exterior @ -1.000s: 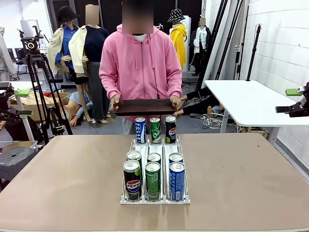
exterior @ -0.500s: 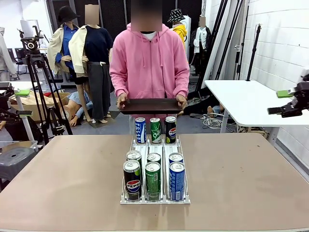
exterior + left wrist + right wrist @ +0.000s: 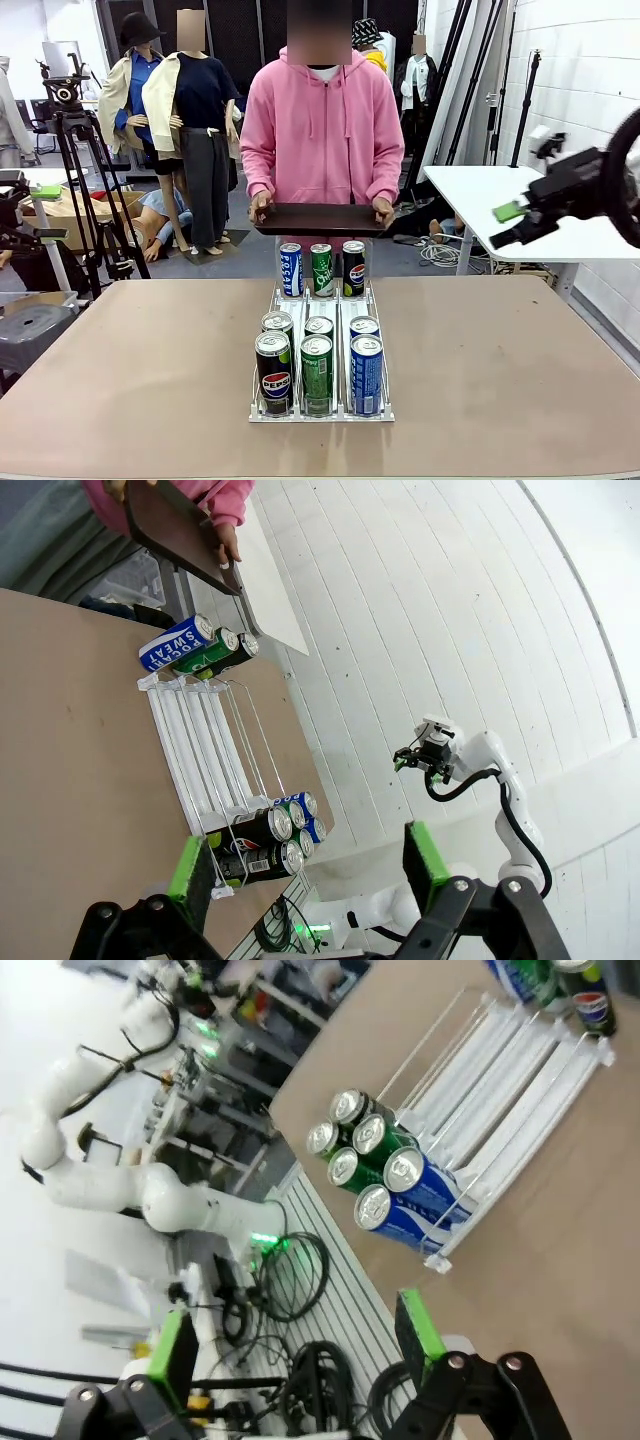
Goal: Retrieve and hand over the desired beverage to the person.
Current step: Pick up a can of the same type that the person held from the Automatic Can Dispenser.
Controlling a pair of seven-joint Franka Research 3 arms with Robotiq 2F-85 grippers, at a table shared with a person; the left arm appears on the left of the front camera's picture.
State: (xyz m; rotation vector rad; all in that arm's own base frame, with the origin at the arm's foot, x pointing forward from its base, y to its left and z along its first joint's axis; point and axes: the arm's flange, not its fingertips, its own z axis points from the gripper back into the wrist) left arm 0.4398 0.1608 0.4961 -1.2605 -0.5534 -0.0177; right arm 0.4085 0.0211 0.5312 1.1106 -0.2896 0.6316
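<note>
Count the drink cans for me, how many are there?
9. At the far end of the rack: far blue can, far green can, far black can. At its near end: black Pepsi can, near green can, near blue can, with three more cans right behind them. None seems hidden.

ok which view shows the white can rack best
The front view: the white can rack sits centred and square-on, with all nine cans countable. The left wrist view shows it rolled sideways; the right wrist view crops the far cans.
</note>
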